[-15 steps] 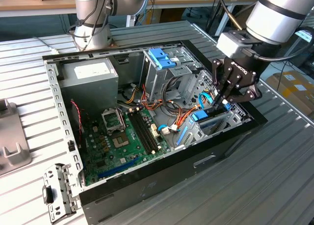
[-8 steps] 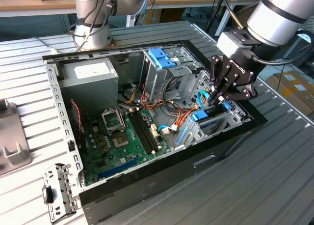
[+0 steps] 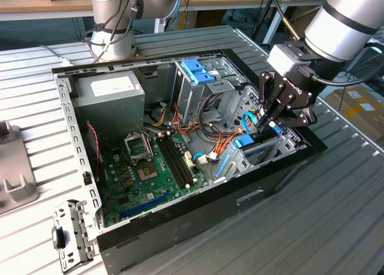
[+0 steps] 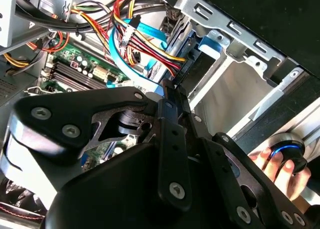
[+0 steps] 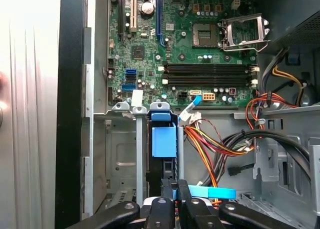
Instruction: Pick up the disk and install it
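So the gripper (image 3: 271, 125) is down in the front end of the case (image 3: 180, 233), by the corner at the exterior view's right, and it's got the disk (image 3: 245, 142). In the first wrist view the fingers (image 5: 183, 189) sit narrow, pinched on the disk's (image 5: 163, 141) near end with just a sliver of blue between them. The disk stands on edge, already partway into the bay (image 5: 120, 159), squeezed between the bay's metal uprights (image 5: 140, 154).

My take on doing this step right:

- Keep the push dead straight along the slot. With the disk on edge like this, any twist will probably jam the blue rails against the uprights.
- Watch the cables (image 5: 210, 144). The red/orange bundle hangs just beside the bay on the open side, and a flat blue cable (image 5: 215, 192) runs right by the fingertips. I'd guess either could get snagged or pinched.
- Go slow and steady. The grip is only on a thin edge, so a hard shove could let the disk slip or tilt.
- I can't tell how deep the slot goes or whether the far end has seated, so I wouldn't call it installed yet.
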### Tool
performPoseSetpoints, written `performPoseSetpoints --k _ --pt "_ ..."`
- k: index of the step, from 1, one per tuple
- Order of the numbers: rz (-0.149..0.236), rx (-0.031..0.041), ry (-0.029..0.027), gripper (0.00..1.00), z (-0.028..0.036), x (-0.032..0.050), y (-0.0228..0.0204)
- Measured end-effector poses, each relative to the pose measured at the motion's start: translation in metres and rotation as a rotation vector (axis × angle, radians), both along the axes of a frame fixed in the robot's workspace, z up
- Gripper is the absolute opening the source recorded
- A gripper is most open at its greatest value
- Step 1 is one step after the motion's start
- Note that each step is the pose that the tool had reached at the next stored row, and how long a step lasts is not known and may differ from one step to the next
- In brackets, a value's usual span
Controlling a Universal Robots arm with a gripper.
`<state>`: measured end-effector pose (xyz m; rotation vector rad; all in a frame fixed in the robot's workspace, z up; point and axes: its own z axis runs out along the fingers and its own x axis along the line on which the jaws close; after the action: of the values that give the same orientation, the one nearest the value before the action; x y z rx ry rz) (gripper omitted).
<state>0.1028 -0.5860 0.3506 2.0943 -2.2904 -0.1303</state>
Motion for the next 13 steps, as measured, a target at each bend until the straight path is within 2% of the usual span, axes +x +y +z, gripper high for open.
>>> performPoseSetpoints --k 6,13 --pt "0.000 0.0010 0.0000 0.16 -0.0010 0.0007 -0.0038" --pt "0.001 0.0070 0.0002 0.16 -0.0021 0.0014 -0.0038"
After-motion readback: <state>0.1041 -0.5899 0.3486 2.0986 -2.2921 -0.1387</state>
